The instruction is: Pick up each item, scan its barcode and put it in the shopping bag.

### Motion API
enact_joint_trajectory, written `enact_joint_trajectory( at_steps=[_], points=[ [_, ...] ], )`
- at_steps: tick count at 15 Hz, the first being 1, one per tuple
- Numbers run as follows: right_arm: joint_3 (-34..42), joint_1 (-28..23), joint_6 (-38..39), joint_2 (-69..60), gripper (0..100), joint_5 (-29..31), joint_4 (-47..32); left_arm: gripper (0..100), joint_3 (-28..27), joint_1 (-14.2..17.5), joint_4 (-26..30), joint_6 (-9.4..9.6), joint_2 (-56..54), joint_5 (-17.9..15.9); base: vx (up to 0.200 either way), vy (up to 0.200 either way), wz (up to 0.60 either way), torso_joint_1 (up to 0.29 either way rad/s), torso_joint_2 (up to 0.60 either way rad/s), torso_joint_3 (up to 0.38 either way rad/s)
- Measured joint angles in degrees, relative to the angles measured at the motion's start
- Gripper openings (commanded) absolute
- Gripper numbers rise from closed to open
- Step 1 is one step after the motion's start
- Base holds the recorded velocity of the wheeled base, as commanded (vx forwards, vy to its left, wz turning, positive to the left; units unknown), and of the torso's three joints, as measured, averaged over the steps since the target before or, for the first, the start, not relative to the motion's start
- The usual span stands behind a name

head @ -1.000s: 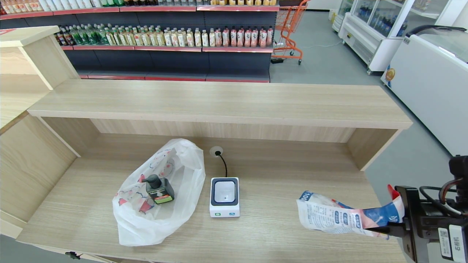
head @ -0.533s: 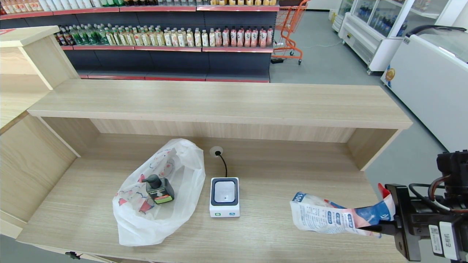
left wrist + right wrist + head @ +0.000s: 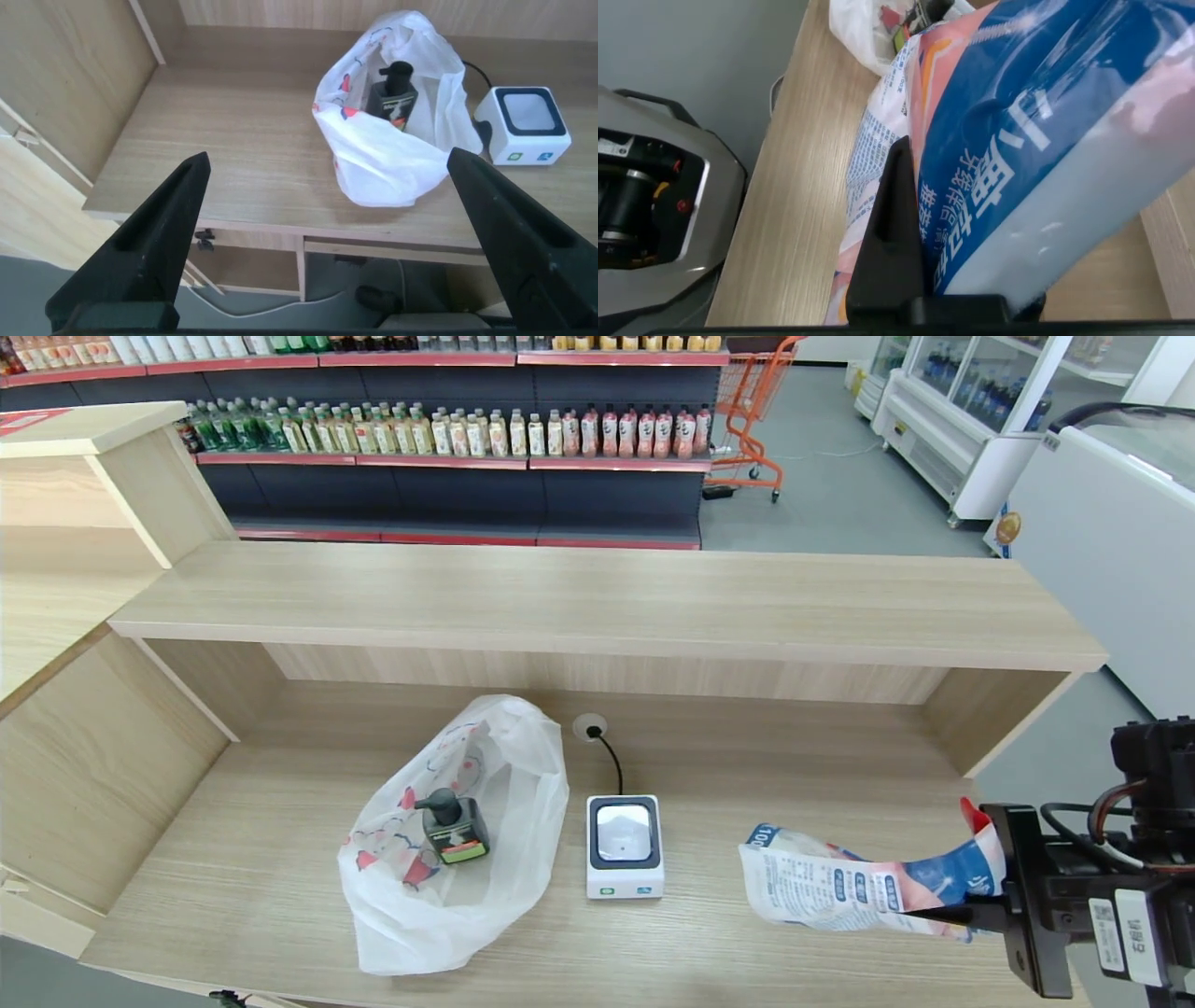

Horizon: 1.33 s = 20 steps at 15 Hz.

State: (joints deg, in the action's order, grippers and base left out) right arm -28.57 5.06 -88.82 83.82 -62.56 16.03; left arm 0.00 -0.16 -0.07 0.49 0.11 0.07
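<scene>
Pale wood counter [image 3: 597, 597], grey floor [image 3: 840, 513], drinks shelves [image 3: 448, 439], orange cart [image 3: 752, 401], white freezers [image 3: 1102, 541]

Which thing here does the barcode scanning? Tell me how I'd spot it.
Look at the lower wooden counter, under the long shelf. Right of the white shopping bag sits the scanner: the only small white box, with a dark-framed window on top and a black cable behind it.

Black right pincer [image 3: 976, 896], dark cables [image 3: 1074, 817], white labels [image 3: 1127, 933], tapered black fingers [image 3: 149, 247] on left pincer [image 3: 329, 157]
</scene>
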Motion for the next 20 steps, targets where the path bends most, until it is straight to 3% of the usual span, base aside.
enact_joint_trajectory(
  at_steps=[5, 16, 20],
  points=[
    [-1.9, -0.2, -0.4, 3.5, 0, 0.4, 1.9, 100, 0.0, -0.1, 0.0, 0.05, 0.0, 0.0, 0.000, 0.080, 0.00, 0.000, 0.00, 0.001],
    [-6.7, 0.5, -0.7, 22.5, 0, 0.4, 21.0, 100, 0.0, 0.0, 0.0, 0.05, 0.0, 0.0, 0.000, 0.000, 0.00, 0.000, 0.00, 0.000],
    [-10.4, 3.9, -0.4, 29.4, 0, 0.3, 24.9, 100, 0.0, 0.0, 0.0, 0.05, 0.0, 0.0, 0.000, 0.000, 0.00, 0.000, 0.00, 0.000]
  ],
)
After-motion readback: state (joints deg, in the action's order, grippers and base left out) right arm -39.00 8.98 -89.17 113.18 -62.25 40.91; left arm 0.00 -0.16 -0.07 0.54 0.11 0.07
